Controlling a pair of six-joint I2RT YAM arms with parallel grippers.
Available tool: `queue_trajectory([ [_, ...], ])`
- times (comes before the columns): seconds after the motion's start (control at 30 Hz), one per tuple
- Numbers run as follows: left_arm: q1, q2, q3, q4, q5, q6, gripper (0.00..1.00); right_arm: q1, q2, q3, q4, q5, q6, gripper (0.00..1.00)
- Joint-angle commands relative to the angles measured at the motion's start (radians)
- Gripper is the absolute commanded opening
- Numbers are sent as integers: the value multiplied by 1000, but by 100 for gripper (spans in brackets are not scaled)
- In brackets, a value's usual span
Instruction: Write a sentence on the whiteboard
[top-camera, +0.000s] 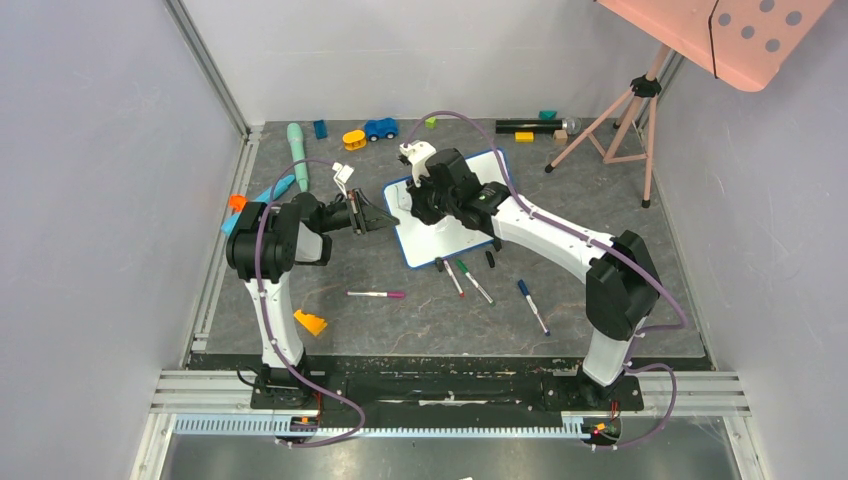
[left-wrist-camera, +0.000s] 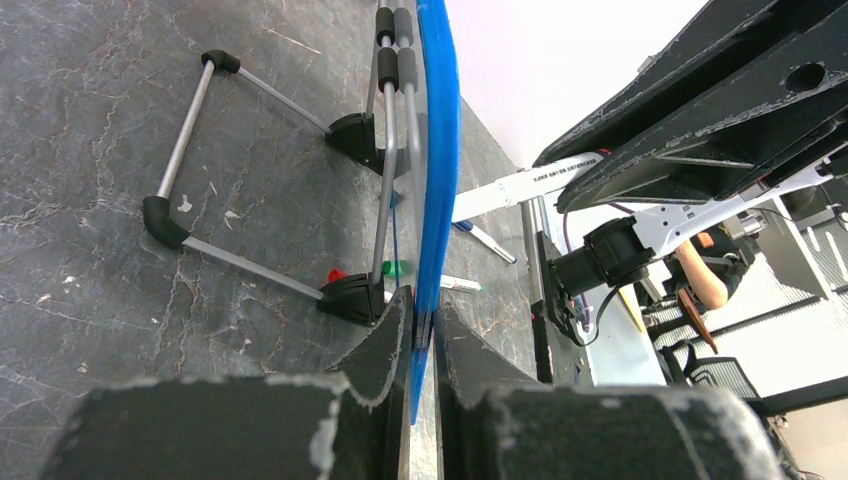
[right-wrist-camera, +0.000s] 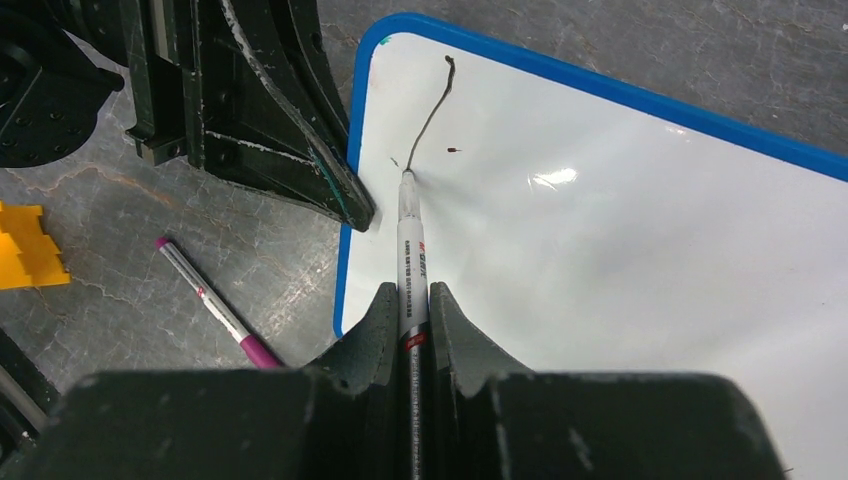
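The whiteboard (top-camera: 445, 235) with a blue frame stands tilted on its wire feet in the middle of the table. My left gripper (top-camera: 388, 214) is shut on the board's left edge (left-wrist-camera: 435, 200), seen edge-on between the fingers. My right gripper (top-camera: 425, 200) is shut on a white marker (right-wrist-camera: 410, 270), whose tip touches the board (right-wrist-camera: 620, 250) near its upper left corner. One thin dark stroke (right-wrist-camera: 430, 110) and a small dot run from the tip toward the corner. No words of the sentence show.
Loose markers lie in front of the board: pink (top-camera: 377, 294), red (top-camera: 452, 277), green (top-camera: 474, 281), blue (top-camera: 532, 305). A yellow piece (top-camera: 310, 322) lies near the left base. Toys line the back wall. A pink tripod (top-camera: 620, 115) stands at back right.
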Motion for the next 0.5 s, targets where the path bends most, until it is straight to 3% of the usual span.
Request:
queue_trajectory([
  [0.0, -8, -33, -17, 48, 77, -2, 2, -7, -8, 23, -16, 92, -3, 0],
  [0.47, -9, -34, -17, 48, 78, -1, 2, -8, -24, 19, -33, 179, -2, 0],
])
